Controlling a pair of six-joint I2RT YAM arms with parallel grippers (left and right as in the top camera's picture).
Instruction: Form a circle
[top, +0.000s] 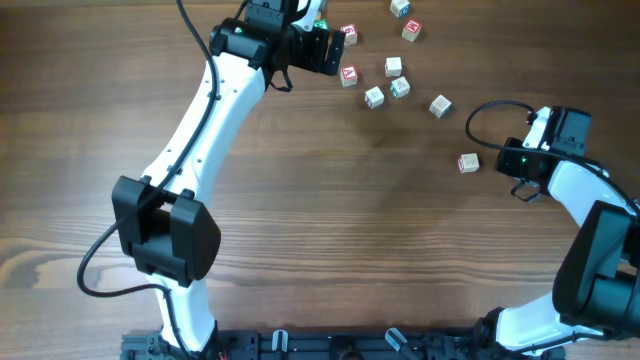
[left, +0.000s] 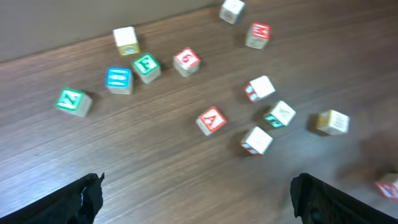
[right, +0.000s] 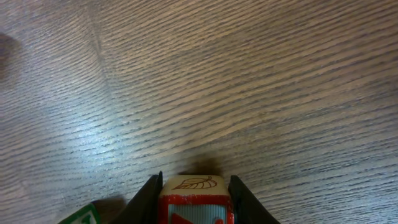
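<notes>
Where the counter (top: 330, 230) reaches three o'clock, the right pincer (right: 195, 182) grips a red-edged leaf cube (right: 194, 199), a green cube (right: 81, 218) just at its eight o'clock. Farther off, around twelve and one o'clock, the other alphabet cubes (top: 394, 67) lie loosely scattered, the left pincer (left: 198, 183) above them spread wide, holding nothing.

Thirteen small pale wooden alphabet cubes (left: 211, 121) in the left wrist view, one cut off by the frame edge, nine showing whole from overhead, two white-and-black robot arms (top: 215, 100), one brown wood-grain table (top: 350, 220).
</notes>
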